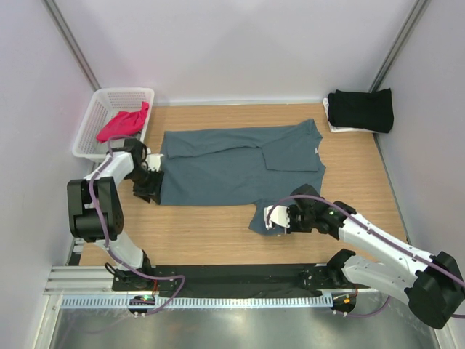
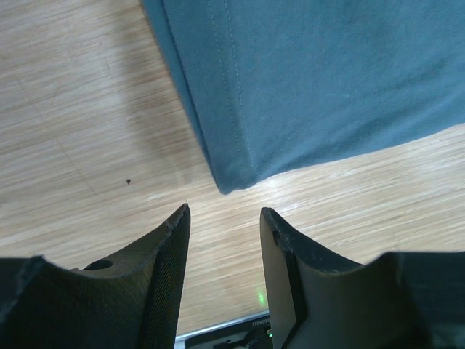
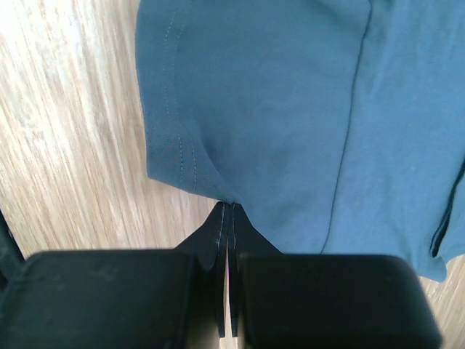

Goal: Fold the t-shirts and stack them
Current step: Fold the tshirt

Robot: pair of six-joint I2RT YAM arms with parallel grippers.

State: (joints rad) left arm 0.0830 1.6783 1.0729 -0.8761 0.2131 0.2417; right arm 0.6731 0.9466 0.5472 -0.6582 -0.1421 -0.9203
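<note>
A slate blue-grey t-shirt (image 1: 232, 163) lies on the wooden table with its far side folded in. My left gripper (image 1: 149, 185) hovers at its near-left hem corner, open, with nothing between the fingers. In the left wrist view that gripper (image 2: 225, 211) sits just short of the shirt's corner (image 2: 327, 80). My right gripper (image 1: 270, 218) is at the near sleeve. In the right wrist view it (image 3: 230, 205) is shut on the edge of the blue-grey cloth (image 3: 290, 109). A black t-shirt (image 1: 361, 109) lies folded at the back right on a light grey one (image 1: 334, 125). A magenta-pink t-shirt (image 1: 123, 122) sits crumpled in the basket.
A white mesh basket (image 1: 109, 94) stands at the back left corner, close to my left arm. Grey walls close in the table on three sides. Bare wood (image 1: 196, 233) shows in front of the part-folded shirt.
</note>
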